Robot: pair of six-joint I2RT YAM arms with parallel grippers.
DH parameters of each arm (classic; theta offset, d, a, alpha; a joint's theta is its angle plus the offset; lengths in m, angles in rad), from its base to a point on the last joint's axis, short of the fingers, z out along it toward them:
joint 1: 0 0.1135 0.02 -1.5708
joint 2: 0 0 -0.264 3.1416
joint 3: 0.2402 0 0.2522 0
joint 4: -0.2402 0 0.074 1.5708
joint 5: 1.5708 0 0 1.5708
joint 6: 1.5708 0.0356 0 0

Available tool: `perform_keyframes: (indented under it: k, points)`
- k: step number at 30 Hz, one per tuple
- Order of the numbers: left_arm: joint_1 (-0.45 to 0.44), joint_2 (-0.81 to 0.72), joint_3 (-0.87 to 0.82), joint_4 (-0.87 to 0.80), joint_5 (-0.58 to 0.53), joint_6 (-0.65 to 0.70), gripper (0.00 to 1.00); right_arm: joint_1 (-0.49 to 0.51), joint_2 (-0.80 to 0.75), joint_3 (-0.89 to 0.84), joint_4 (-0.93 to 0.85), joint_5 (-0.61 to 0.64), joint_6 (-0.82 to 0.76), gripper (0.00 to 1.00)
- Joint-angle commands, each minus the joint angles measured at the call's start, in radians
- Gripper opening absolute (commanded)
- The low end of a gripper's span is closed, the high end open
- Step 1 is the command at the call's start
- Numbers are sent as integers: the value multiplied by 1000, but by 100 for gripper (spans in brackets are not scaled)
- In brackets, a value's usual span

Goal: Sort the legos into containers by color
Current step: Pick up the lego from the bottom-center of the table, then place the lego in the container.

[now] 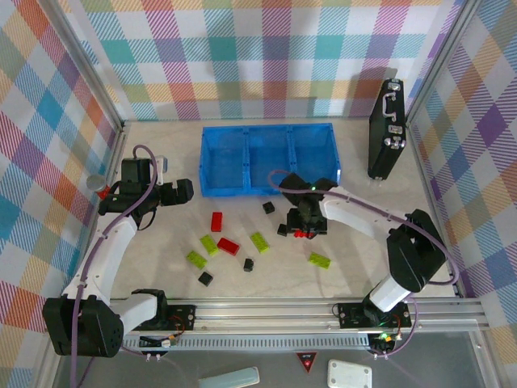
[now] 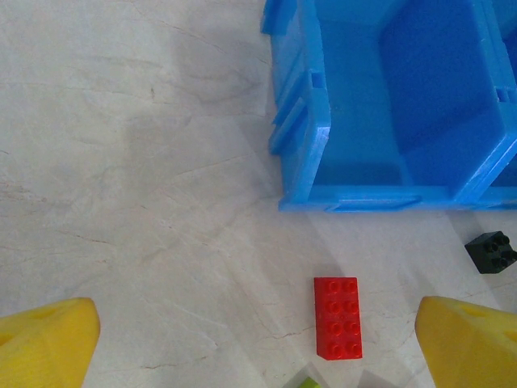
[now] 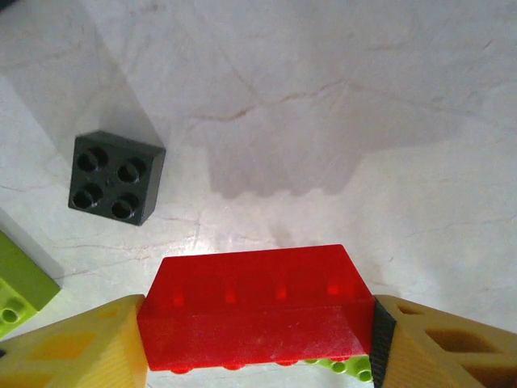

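**A:** What has the right end effector [image 3: 257,347] got?

**B:** A red brick [image 3: 254,311]. It is glossy and rectangular and lies crosswise at the bottom of the right wrist view. Each short end is pressed against one of the yellow fingers [image 3: 77,347], so the jaws are closed on its length.

**A:** Where is that from above?

**B:** Just right of centre in the top view, a little below the front wall of the tray [image 1: 242,188].

**A:** And the tray itself?

**B:** It is translucent blue, with three oblong compartments side by side, in the upper middle of the frame.

**A:** What about the rest of the bricks?

**B:** They are scattered on the worktop [image 1: 363,267] below the tray. Two more red bricks [image 1: 216,221] lie left of centre, along with four lime bricks [image 1: 259,241] and four small black cubes [image 1: 268,208]. In the right wrist view one black cube with four studs sits at the upper left, apart from the held brick. A lime brick pokes in at the left edge, and lime studs show just under the red one.

**A:** And the left end effector [image 1: 184,191]?

**B:** It is spread wide, with its yellow fingers in the two lower corners of the left wrist view. From above it sits near the tray's left end. On the worktop under it a red brick with two rows of four studs lies lengthwise, near the tray's corner. A black cube sits at the right edge.
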Motion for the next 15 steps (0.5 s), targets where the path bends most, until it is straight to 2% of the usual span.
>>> perform_keyframes:
  k: [1,8,15]
  points:
    - [8,11,-1,-1,-9,17,100,-72,-34,39,-48,-28,-120,65]
    - [8,12,1,-5,-22,21,100,-217,12,172,-58,-75,-276,65]
    - [8,14,-1,-8,-37,26,100,-308,150,368,-98,-106,-369,65]
